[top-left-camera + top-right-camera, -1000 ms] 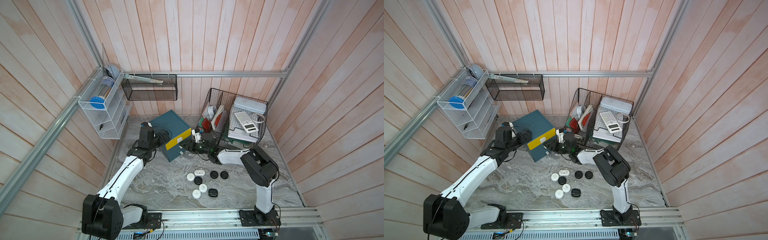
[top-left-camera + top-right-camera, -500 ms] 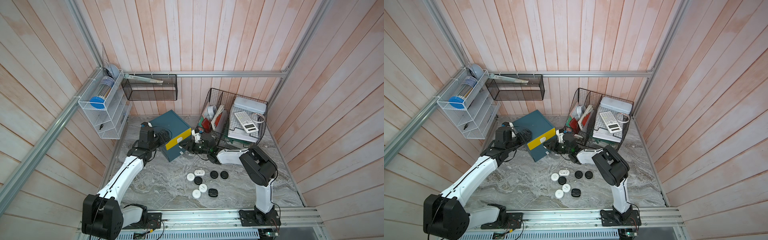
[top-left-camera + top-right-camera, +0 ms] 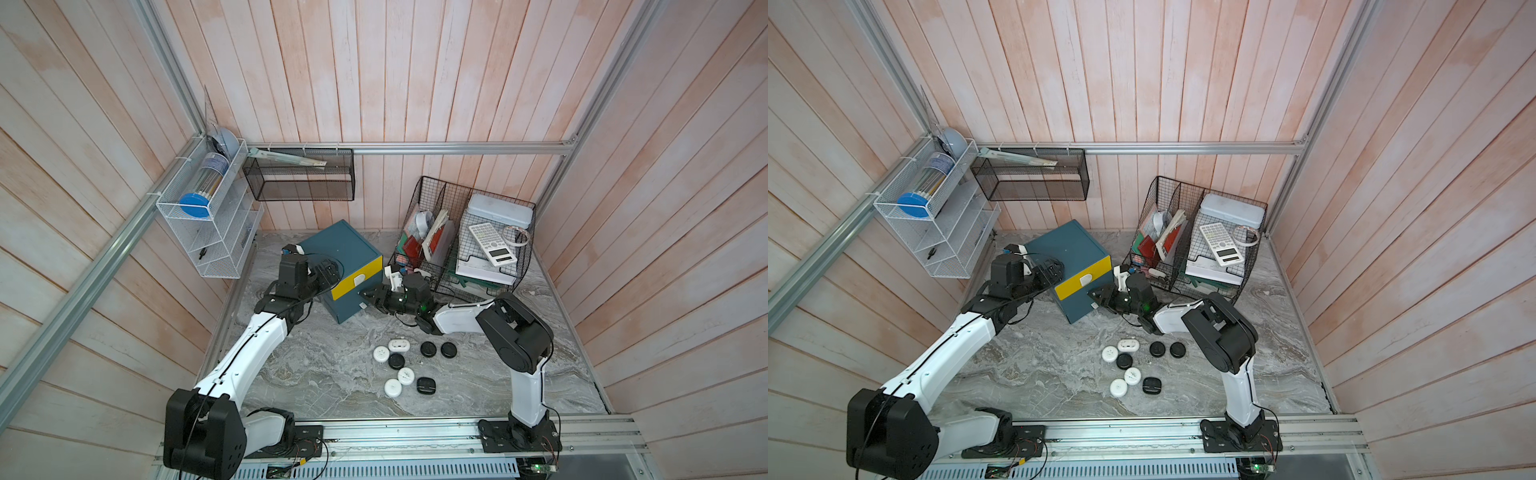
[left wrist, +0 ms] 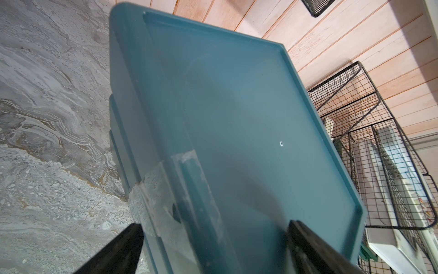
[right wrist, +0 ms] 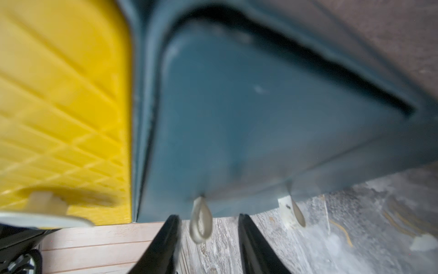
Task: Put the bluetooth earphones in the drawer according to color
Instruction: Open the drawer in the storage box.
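The drawer is smooth, matt teal plastic, faintly scuffed, with a cloudy strip of tape on it. Its yellow front is glossier plastic moulded with a raised diamond pattern. The bluetooth earphones are shiny hard plastic. The worktop looks like veined stone, matt and slightly gritty. The walls are whitewashed wood planks, the rail brushed metal, the organiser coated wire. The tab, blurred, may be soft plastic.

blocked: mesh organiser just beside drawer | free: bare tabletop btwn drawer & earphones
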Tool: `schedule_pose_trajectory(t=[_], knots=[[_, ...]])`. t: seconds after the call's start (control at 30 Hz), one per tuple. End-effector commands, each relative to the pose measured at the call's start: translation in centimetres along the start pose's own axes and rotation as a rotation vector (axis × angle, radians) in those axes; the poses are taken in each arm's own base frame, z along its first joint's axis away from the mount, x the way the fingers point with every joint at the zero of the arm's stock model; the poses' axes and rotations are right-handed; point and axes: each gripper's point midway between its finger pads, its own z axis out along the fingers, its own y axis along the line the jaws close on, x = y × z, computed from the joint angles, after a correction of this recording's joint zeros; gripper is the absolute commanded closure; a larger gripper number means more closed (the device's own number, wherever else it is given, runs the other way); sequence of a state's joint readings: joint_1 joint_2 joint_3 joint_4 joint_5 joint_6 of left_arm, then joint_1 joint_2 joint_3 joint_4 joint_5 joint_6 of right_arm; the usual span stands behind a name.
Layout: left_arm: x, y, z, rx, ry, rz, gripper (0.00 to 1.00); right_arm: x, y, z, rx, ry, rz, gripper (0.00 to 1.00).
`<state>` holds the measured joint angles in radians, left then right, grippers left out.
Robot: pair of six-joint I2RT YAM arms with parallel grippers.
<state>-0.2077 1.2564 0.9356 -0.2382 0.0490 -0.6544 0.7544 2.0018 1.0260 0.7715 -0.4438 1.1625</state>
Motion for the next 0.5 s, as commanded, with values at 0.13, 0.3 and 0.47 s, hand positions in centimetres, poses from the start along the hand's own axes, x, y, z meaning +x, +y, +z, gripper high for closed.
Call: schedule_pose_trajectory(t=[0.13,0.3,0.47], knots=[[2.0,1.5,0.0,-0.033,0.065,0.016,0.0,-0.6,1.2,-0.2,-0.061,-0.048,0.024,0.53],[2.1,1.6,0.0,-0.035,0.066,0.019,0.0,-0.7,1.6,0.5,-0.087,-0.038,0.04,0.53],[2.1,1.6,0.0,-0.032,0.066,0.016,0.0,-0.9,1.9,0.9,-0.101,-0.036,0.052,0.57]])
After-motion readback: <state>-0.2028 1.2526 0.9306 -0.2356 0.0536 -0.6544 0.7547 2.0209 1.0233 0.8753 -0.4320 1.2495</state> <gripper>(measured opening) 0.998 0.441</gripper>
